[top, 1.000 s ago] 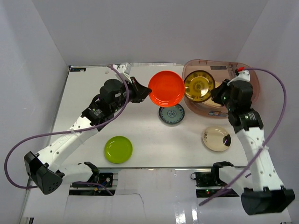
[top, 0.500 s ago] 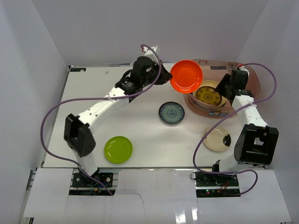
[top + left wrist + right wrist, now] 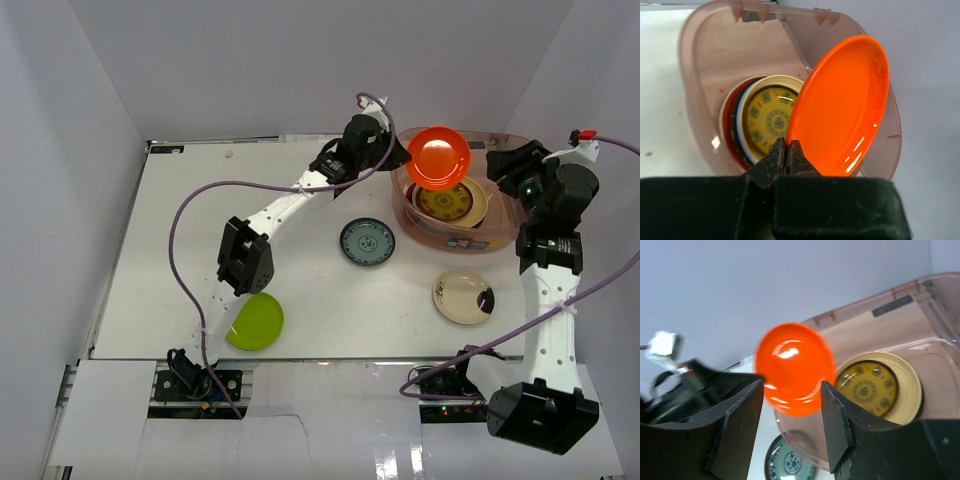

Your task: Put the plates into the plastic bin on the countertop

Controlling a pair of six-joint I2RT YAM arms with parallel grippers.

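Orange-red plate (image 3: 437, 157): plain and glossy with a bright highlight, tilted steeply on edge, held in the air over the left part of the plastic bin (image 3: 470, 243).
Left jaws: the left gripper (image 3: 786, 150) is clamped on that plate's lower rim, its tips pressed together with no gap showing.
Right jaws: the right gripper (image 3: 792, 385) has its jaws parted with nothing between them; it hangs over the bin's right side.
Bin: translucent pinkish-brown tub with tall walls and rounded corners, standing on the white bench (image 3: 160, 230).
Inside the bin: a stack of plates lies flat on the floor, with the brown-and-yellow patterned plate (image 3: 447, 203) on top.
Outside the bin: the blue-patterned plate (image 3: 367, 243) lies just off the bin's near left corner. The cream plate with a dark patch (image 3: 463, 297) lies on the bin's near side. The lime green plate (image 3: 258, 322) lies well away to the bin's near left, partly under the left arm (image 3: 245, 265).
Left wrist view alone: it shows the pinch on the rim close up, and the cream, dark and red edges of the stack under the patterned plate.
Right wrist view alone: it shows the gap between the right jaws, with the orange-red plate seen beyond it.
Top view alone: it shows the three plates lying outside the bin together.
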